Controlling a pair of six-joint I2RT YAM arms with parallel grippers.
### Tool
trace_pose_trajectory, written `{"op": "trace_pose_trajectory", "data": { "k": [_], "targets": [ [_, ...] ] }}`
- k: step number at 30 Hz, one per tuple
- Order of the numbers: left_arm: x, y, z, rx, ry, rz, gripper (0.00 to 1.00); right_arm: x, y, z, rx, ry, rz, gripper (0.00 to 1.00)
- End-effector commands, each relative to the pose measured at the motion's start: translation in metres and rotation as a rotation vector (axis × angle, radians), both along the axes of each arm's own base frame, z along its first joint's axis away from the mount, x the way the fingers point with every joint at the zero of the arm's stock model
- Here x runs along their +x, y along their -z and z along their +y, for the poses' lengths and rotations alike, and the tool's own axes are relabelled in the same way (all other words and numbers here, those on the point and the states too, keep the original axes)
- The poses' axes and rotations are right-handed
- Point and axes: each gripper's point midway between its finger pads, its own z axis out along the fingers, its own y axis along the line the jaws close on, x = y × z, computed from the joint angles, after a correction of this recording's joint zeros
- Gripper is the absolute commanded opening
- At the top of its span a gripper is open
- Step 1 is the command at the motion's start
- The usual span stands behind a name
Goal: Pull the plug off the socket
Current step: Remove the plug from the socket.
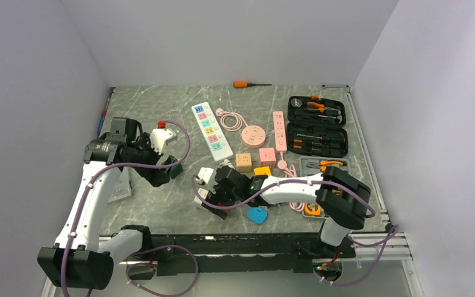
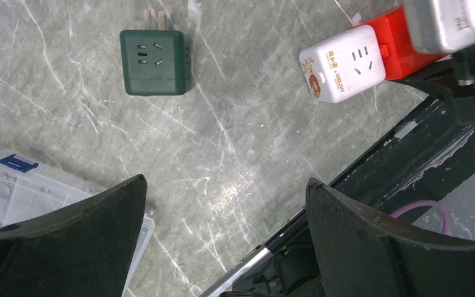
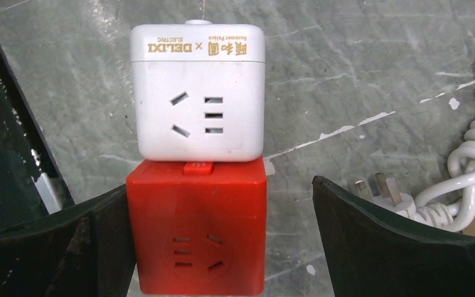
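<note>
Straddling the red cube (image 3: 196,241), right pincer (image 3: 220,182) apart, we find the white cube (image 3: 198,93) unpulled; left pincer (image 2: 226,179) apart too.

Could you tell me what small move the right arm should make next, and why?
Probably close the right pincer on the red cube. The pincer stands open around that cube, with a gap on one side, and the white cube sits flush against the red one's end. The left pincer is open and apart from both, so it looks free to pull afterwards.

both close wrist cameras look down on white cube (image 3: 198,93).
</note>
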Motion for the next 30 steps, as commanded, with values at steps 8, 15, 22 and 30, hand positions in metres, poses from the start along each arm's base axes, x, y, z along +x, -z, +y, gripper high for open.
{"op": "trace_pose_trajectory", "data": {
  "k": [8,15,22,30],
  "targets": [
    [0.006,-0.011,0.0,-0.008,-0.002,-0.06,0.99,0.009,0.018,0.012,-0.067,0.108,0.079,1.0],
    [0.005,-0.009,0.006,0.019,-0.009,-0.068,0.99,-0.002,0.038,0.009,-0.087,0.073,0.132,1.0],
    [0.006,-0.01,0.006,0.018,-0.011,-0.069,0.99,-0.001,0.038,0.001,-0.088,0.104,0.133,0.9],
    [0.007,-0.009,0.007,0.021,-0.015,-0.071,0.99,0.001,0.025,-0.019,-0.086,0.157,0.09,0.92]
  ]
}}
